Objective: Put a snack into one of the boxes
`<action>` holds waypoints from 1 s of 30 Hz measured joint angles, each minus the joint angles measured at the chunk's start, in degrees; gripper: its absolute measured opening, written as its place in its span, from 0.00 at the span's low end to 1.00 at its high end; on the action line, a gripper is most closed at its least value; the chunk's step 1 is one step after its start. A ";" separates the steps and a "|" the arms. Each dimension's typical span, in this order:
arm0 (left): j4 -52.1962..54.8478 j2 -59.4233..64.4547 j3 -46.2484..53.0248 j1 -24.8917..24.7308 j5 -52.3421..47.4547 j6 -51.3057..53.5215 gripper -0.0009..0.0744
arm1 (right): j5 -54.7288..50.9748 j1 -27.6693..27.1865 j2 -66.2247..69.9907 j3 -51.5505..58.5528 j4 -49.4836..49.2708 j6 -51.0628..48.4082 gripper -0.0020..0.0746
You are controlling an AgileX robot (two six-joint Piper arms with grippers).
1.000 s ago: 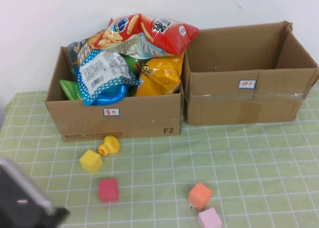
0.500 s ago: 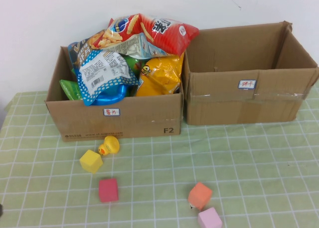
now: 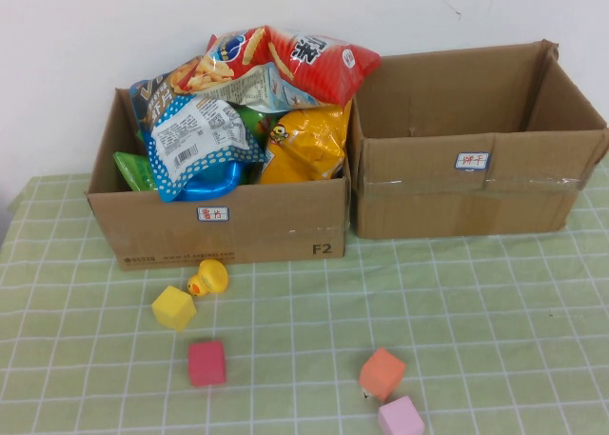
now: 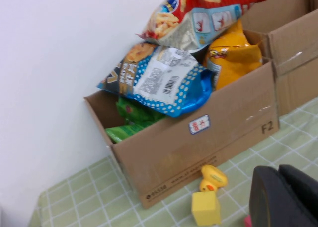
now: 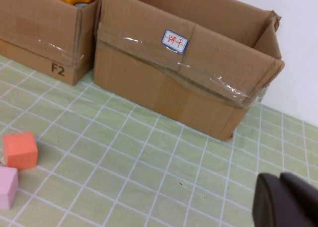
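The left box (image 3: 228, 227) is heaped with snack bags: a red chip bag (image 3: 304, 59) on top, a blue and white bag (image 3: 195, 145) and a yellow bag (image 3: 304, 140). They also show in the left wrist view, with the red bag (image 4: 208, 11) on top and the blue and white bag (image 4: 164, 83) below it. The right box (image 3: 476, 173) looks empty and also shows in the right wrist view (image 5: 189, 83). Neither arm shows in the high view. My left gripper (image 4: 285, 199) is shut and empty, high over the table before the left box. My right gripper (image 5: 284, 202) is shut and empty, before the right box.
On the green checked cloth in front of the boxes lie a yellow duck (image 3: 208, 277), a yellow cube (image 3: 174, 307), a red cube (image 3: 206, 363), an orange cube (image 3: 382, 373) and a pink cube (image 3: 401, 417). A white wall stands behind the boxes.
The left arm, seen at the high view's lower-left corner one second ago, has drawn back out of that view. Nothing else moved in that view.
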State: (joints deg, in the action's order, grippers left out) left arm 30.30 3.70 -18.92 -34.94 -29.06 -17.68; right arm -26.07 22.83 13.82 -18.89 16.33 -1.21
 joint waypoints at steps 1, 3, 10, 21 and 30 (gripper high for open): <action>0.53 0.00 0.00 0.00 0.00 -0.46 0.01 | 0.00 0.00 0.00 0.00 0.00 0.00 0.03; 1.27 0.00 0.00 0.00 0.00 -1.33 0.01 | 0.00 0.00 0.00 0.00 0.00 0.00 0.03; 5.32 0.00 1.23 0.00 0.44 -3.77 0.01 | 0.00 0.00 0.00 0.24 0.00 0.00 0.03; 11.52 0.00 10.05 0.00 5.02 -7.62 0.01 | 0.00 0.00 0.00 0.47 -0.11 0.00 0.03; 14.32 0.00 12.17 0.00 4.99 -18.95 0.01 | 0.00 0.00 0.00 0.47 -0.11 0.00 0.03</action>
State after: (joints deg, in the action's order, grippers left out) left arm 44.62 3.70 -6.75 -34.94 -24.07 -36.63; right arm -26.07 22.83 13.82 -18.43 16.22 -1.21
